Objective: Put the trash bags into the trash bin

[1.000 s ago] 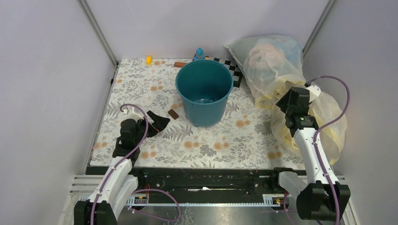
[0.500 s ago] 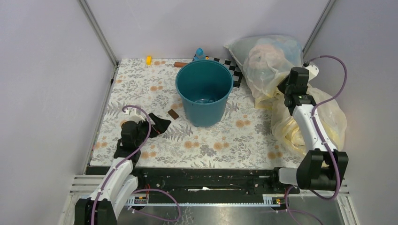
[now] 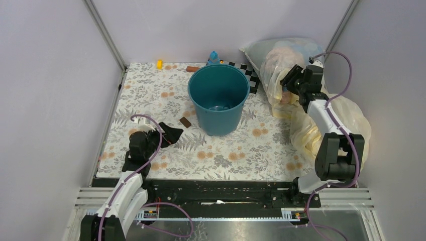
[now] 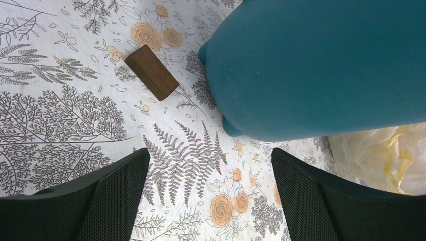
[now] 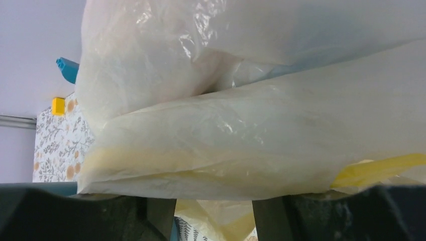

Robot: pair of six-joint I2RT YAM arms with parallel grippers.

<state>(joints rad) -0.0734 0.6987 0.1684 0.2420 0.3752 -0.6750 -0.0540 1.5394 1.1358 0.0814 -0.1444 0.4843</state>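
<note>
Bin: the teal bin stands upright with its mouth open, mid-desk and toward the far edge.
Trash bags: I can pick them out lying at the right of the desk. A pale shine on the bin's floor may be thin plastic, but it is too small to tell.
Left pincer: the left pincer sits low toward the near left corner and faces the bin's base. It is spread wide with nothing between the fingers, and only bare desk shows in the gap.
Right pincer: the right pincer is up at the far right corner, against the stuffed clear bag. It is spread, and in the wrist view pale plastic bulges just above the gap, not visibly pinched.
Yellow bags: the yellow bags are heaped along the right edge, under the right arm.
Clutter: a brown block lies just left of the bin's base, not touching it. A yellow block lies at the far edge.
Done so far: at most, something thin may already lie in the bin; neither pincer holds anything.
Left to do: by my reading, nearly all of it. The stuffed pale and yellowish trash bags at the right have to be pinched, carried over the rim and let go.
</note>
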